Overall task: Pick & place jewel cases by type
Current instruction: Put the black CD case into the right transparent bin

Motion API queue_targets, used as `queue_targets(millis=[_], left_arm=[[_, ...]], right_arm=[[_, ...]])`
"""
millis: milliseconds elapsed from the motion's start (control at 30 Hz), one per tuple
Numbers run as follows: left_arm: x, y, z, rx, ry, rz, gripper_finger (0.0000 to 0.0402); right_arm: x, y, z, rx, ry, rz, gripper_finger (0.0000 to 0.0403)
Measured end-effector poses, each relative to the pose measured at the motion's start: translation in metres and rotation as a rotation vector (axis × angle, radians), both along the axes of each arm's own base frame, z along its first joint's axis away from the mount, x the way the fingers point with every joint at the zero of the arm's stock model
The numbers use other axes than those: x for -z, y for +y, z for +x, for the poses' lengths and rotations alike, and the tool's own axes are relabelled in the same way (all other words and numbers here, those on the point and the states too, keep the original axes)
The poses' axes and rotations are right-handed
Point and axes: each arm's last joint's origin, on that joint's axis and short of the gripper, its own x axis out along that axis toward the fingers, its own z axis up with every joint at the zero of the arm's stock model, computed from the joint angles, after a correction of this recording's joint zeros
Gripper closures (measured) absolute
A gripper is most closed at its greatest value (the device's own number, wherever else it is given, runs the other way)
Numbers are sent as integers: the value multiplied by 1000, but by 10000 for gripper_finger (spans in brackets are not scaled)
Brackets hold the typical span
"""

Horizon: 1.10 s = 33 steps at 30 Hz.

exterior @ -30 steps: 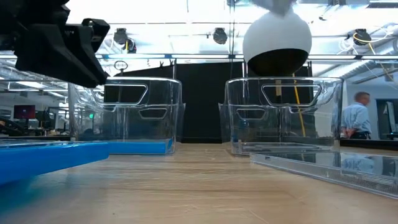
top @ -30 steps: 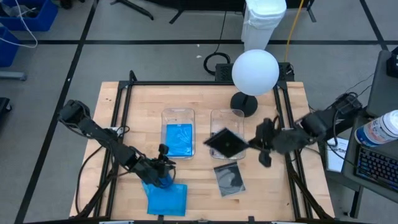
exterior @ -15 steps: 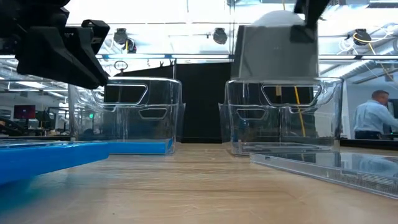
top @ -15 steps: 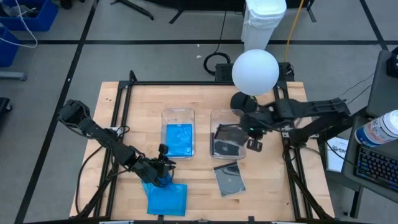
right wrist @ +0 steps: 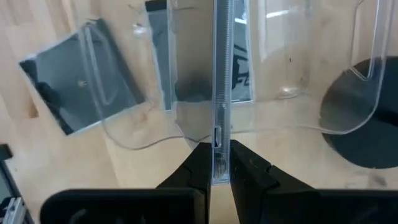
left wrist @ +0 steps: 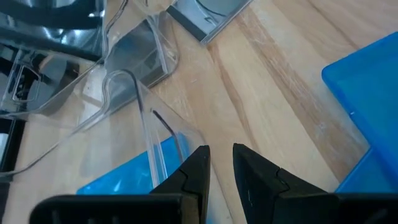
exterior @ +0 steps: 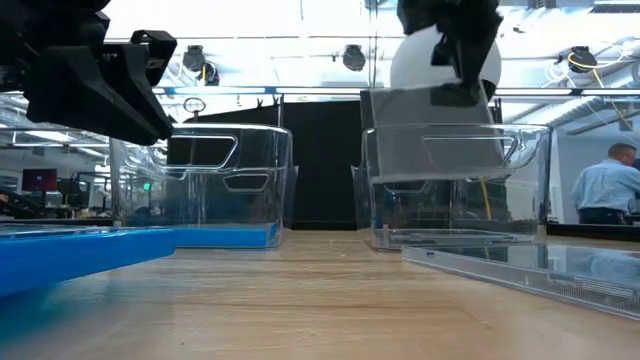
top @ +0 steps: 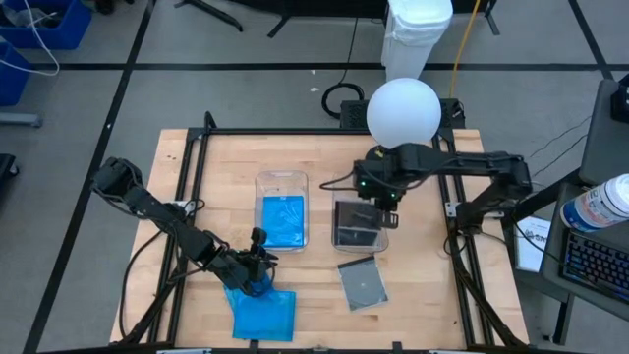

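My right gripper (exterior: 462, 80) is shut on a dark grey jewel case (exterior: 435, 130), which hangs over the right clear bin (top: 359, 224). In the right wrist view the case (right wrist: 222, 74) shows edge-on. A second grey case (top: 362, 283) lies flat on the table near that bin. A blue case (top: 283, 218) lies in the left clear bin (top: 282, 180). Another blue case (top: 263, 313) lies flat at the table's near edge. My left gripper (top: 257, 275) hovers over its far edge, empty, with a narrow gap between its fingers (left wrist: 199, 171). My right gripper pinches the grey case's upper edge (right wrist: 221, 140) between its two fingers, which come from above and point down. The case hangs upright below the fingers, slightly tilted, its broad face toward the near edge. Its lower part (exterior: 430, 170) is below the bin's rim.
A white globe lamp on a black base (top: 403, 113) stands just behind the right bin, close to my right arm. A flat grey panel (right wrist: 205, 62) shows on the right bin's floor. A person (exterior: 605, 185) stands in the room beyond the table.
My right gripper has carried the grey case from the table's right side toward the left and far edge, over the right bin, then down. The case has turned from lying nearly flat to hanging upright, and its lower part has sunk below the bin's rim.
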Motion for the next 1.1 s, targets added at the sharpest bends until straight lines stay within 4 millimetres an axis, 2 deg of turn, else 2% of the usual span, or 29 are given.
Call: queue_targets(millis=[233, 467, 667, 900, 1100], left_arm=[[1, 0, -1, 13, 15, 0, 325], [3, 0, -3, 8, 42, -13, 325], [4, -2, -5, 20, 65, -38, 325], [4, -5, -7, 25, 65, -45, 325], [5, -7, -10, 4, 72, -71, 325]], right_arm=[[23, -16, 19, -49, 49, 3, 372], [50, -29, 35, -51, 118, 148, 372], [66, -39, 46, -82, 114, 151, 371], [74, -47, 50, -89, 70, 196, 371], [93, -51, 45, -38, 77, 206, 371]])
